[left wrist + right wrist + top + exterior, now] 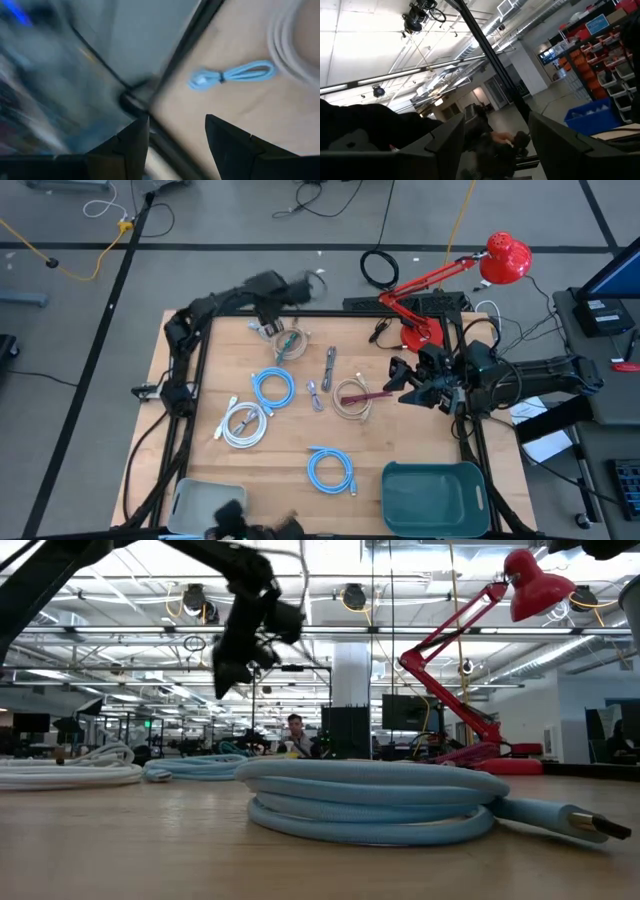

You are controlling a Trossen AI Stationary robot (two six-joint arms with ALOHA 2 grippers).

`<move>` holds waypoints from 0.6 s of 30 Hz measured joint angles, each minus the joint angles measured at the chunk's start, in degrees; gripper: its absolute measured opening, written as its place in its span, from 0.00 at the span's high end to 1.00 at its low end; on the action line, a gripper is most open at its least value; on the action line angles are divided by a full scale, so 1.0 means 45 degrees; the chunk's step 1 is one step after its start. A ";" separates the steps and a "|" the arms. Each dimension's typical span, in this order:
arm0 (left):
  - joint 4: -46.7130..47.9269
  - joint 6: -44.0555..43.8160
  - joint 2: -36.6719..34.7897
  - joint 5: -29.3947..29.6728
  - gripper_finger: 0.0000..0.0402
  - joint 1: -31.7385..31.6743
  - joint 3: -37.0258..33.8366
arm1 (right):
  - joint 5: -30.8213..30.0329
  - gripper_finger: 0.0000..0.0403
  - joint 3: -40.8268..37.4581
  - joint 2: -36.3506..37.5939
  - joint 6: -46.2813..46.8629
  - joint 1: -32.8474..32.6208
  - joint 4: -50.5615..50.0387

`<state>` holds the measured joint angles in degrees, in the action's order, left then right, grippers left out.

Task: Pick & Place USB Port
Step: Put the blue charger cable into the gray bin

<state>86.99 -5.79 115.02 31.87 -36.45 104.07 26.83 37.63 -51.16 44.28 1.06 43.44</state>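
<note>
Wood table [420, 445] strewn with cables; teal bin [435, 492] looks empty. Left gripper [300, 288] and right gripper [398, 385] both spread, holding nothing. No cable placed yet.

Counted on table [180, 435]: 2 blue cable coils [272, 388] [330, 470], 1 white coil [244, 425], 2 beige coils [352, 399], 1 small greenish bundle [290, 345], 2 small grey cables [328, 366] [315, 395]. 2 bins: 1 teal [432, 492], 1 grey [203, 500]. 1 red lamp [455, 280]. 2 arms, 1 tool each [300, 288] [398, 380].
</note>
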 joint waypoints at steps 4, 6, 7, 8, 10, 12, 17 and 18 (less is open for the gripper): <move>-0.0569 -0.5363 0.0063 -0.3311 0.51 -0.1710 -0.0020 | -0.0017 0.47 0.0000 0.0000 -0.0031 -0.0005 0.0003; -0.1190 -0.7550 0.0068 -0.4401 0.51 -0.2258 -0.0007 | -0.0035 0.47 0.0000 0.0000 -0.0045 -0.0005 0.0010; -0.1409 -0.8565 0.0068 -0.4865 0.51 -0.2450 0.0006 | -0.0039 0.47 0.0000 0.0000 -0.0084 -0.0005 0.0010; -0.1579 -0.9576 0.0068 -0.5243 0.51 -0.2556 0.0010 | -0.0043 0.47 0.0000 0.0000 -0.0101 -0.0005 0.0007; -0.2053 -1.1442 0.0068 -0.5748 0.51 -0.2594 0.0010 | -0.0047 0.47 0.0000 0.0000 -0.0100 -0.0005 0.0007; -0.2729 -1.3001 0.0068 -0.5698 0.52 -0.2505 0.0010 | -0.0048 0.47 0.0000 0.0000 0.0010 -0.0005 0.0010; -0.5431 -1.6301 0.0068 -0.5074 0.60 -0.2350 -0.0165 | -0.0028 0.47 0.0000 0.0000 0.0731 -0.0005 0.0010; -0.6552 -1.6614 0.0068 -0.5077 0.62 -0.2312 -0.0203 | -0.0019 0.47 0.0000 0.0000 0.0894 -0.0005 0.0010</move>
<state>57.50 -80.56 115.33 9.02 -46.85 103.16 26.74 37.63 -51.16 48.30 1.04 43.48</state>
